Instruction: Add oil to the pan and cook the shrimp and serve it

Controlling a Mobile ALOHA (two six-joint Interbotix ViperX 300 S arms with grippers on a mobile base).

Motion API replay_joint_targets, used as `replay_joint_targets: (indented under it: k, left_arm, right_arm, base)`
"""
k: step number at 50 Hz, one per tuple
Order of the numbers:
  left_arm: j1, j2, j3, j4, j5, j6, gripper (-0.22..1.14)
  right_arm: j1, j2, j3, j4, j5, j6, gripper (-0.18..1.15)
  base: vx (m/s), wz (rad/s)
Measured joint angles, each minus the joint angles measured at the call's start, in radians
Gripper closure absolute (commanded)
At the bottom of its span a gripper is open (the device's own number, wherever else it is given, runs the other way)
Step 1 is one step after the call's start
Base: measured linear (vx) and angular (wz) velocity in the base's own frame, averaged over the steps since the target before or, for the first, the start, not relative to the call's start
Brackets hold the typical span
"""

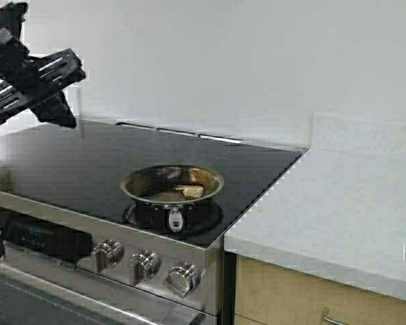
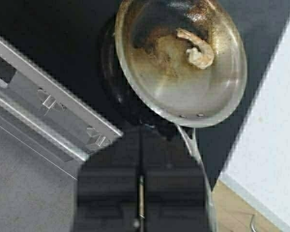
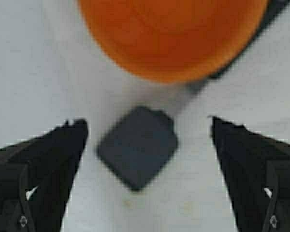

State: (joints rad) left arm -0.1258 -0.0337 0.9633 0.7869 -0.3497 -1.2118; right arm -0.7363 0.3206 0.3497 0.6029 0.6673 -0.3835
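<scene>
Shrimp (image 2: 197,50) lies curled inside the pan (image 1: 172,183) on the stove; left gripper (image 2: 141,193), fingers together, hangs well to the left of the pan; right gripper (image 3: 147,145), fingers apart, should descend squarely over the dark-handled tool (image 3: 137,146).

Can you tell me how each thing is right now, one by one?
pan: upright on the stove, darkened inside.
shrimp: curled, lying in the pan.
left gripper: shut, empty, above the stove's left side.
right gripper: open, empty, over the counter.
orange bowl: on the counter.
</scene>
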Motion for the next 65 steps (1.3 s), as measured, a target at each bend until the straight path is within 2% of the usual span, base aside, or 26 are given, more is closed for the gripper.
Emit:
replay_joint_targets:
  k: [8, 13, 17, 28, 30, 37, 49, 65]
  left_arm:
    - [0.0, 0.0, 0.002, 0.0, 0.0, -0.002, 0.87]
    - [0.0, 0.0, 0.002, 0.0, 0.0, -0.002, 0.87]
    - [0.0, 0.0, 0.002, 0.0, 0.0, -0.002, 0.87]
    - [0.0, 0.0, 0.006, 0.0, 0.0, -0.002, 0.87]
    - [0.0, 0.0, 0.006, 0.0, 0.0, -0.002, 0.87]
    - [0.0, 0.0, 0.006, 0.0, -0.008, -0.002, 0.87]
    - [0.0, -0.003, -0.003, 0.0, -0.015, -0.002, 0.87]
    - [0.002, -0.008, -0.041, 0.0, -0.018, 0.0, 0.86]
  right_arm:
    - [0.031, -0.087, -0.006, 0.012, 0.008, -0.002, -0.04]
    - [0.083, -0.146, -0.006, 0.012, 0.008, -0.006, 0.07]
    - [0.138, -0.192, -0.006, 0.012, 0.0, -0.009, 0.25]
    - [0.265, -0.351, 0.002, 0.011, -0.089, -0.012, 1.0]
    - [0.291, -0.382, 0.014, 0.011, -0.115, -0.017, 1.0]
    - [0.442, -0.486, 0.097, 0.009, -0.268, -0.051, 0.89]
    - [0.726, -0.555, 0.279, -0.006, -0.534, -0.057, 0.9]
    - [0.946, -0.54, 0.407, -0.009, -0.704, -0.051, 0.9]
  base:
    - [0.0, 0.0]
    - [0.0, 0.0]
    - [0.0, 0.0]
    - [0.0, 0.0]
    - [0.0, 0.0]
    - [0.0, 0.0]
    - [0.0, 0.0]
    - [0.0, 0.0]
